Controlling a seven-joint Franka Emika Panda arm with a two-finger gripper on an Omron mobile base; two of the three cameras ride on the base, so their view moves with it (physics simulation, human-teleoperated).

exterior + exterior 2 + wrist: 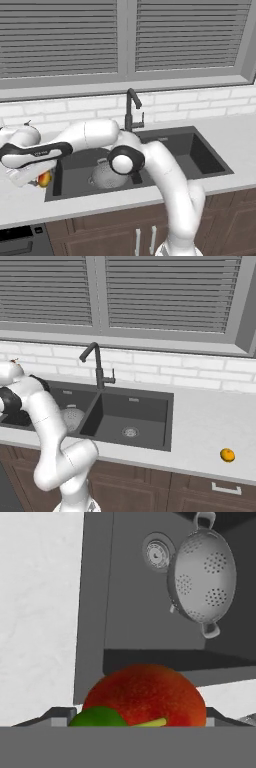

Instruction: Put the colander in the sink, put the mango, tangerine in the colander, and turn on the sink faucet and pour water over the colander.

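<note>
- Silvery-grey colander (204, 579) sits in the left basin of the sink (200, 150), beside its round drain (158, 554);
- mottled red-green mango (145, 697) is held up in the gripper, above the counter (200, 421) by the sink's left edge;
- orange tangerine (227, 455) rests near the counter's front edge, well right of the sink;
- black sink faucet (132, 110) stands behind the basins.

- The sink (125, 416) is set into the worktop (210, 421), with the faucet (97, 368) behind its divider.
- The colander (107, 175) sits in the left basin, beside the drain (157, 554).
- The mango (45, 178) is held in the gripper, above the counter by the sink's left edge.
- The tangerine (227, 455) lies on the worktop, well right of the sink.
</note>
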